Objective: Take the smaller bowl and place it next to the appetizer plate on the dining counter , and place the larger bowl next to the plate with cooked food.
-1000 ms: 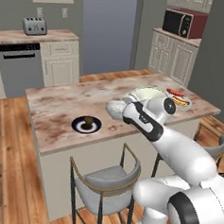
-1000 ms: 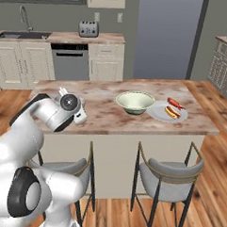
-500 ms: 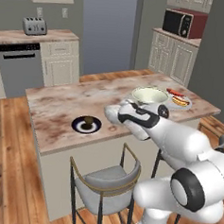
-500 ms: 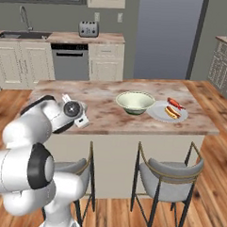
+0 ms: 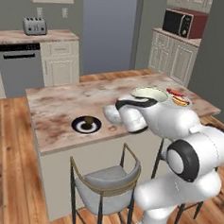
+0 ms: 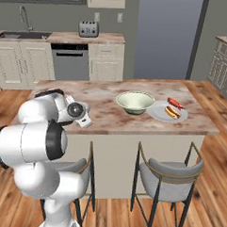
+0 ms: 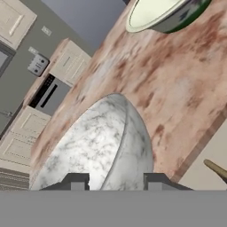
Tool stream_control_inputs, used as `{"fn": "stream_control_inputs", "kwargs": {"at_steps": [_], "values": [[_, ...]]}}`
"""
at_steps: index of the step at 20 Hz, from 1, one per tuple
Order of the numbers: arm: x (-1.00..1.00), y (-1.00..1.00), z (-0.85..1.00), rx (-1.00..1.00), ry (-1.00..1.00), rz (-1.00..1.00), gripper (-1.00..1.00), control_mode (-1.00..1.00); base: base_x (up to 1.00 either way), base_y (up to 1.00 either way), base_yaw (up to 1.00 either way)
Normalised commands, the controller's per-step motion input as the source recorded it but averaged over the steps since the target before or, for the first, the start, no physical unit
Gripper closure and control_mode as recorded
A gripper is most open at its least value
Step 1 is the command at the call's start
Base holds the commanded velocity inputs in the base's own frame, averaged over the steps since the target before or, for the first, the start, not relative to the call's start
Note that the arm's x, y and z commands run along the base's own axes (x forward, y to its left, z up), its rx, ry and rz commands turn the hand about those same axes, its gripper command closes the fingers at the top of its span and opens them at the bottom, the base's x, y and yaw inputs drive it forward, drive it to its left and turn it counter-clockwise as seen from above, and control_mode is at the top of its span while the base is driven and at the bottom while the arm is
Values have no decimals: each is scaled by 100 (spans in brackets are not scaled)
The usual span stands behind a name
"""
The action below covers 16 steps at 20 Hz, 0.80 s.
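The smaller bowl (image 7: pixel 95 146), mottled grey-white, lies tilted just over the dining counter (image 5: pixel 62 101), its rim running between my finger tips. My gripper (image 7: pixel 115 182) is shut on that rim. In the left base view my gripper (image 5: pixel 119 117) holds the smaller bowl (image 5: pixel 110 114) just right of the appetizer plate (image 5: pixel 86 125), which is dark navy with a brown morsel. The larger bowl (image 5: pixel 150 95), cream inside and green outside, stands farther right, beside the plate with cooked food (image 5: pixel 179 100). From the right base view the larger bowl (image 6: pixel 135 101) and that plate (image 6: pixel 168 111) sit together.
A grey stool (image 5: pixel 107 180) stands at the counter's near side below the hand, and a second stool (image 6: pixel 171 170) stands farther right. Kitchen counters with a toaster (image 5: pixel 34 26) and a microwave (image 5: pixel 181 23) line the far walls.
The hand has sunk slightly toward the counter with the smaller bowl. The arm's elbow has swung forward and higher.
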Motion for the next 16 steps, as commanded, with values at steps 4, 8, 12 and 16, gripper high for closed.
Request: {"fn": "stream_control_inputs", "kwargs": {"at_steps": [4,8,12,16], "values": [[25,0,-31,-2,0,0,100,-100,0,0,0],[31,0,-34,-4,-2,0,100,-100,0,0,0],[42,-3,-36,-3,-2,0,100,-100,0,0,0],[34,0,-40,-1,0,0,100,-100,0,0,0]]}}
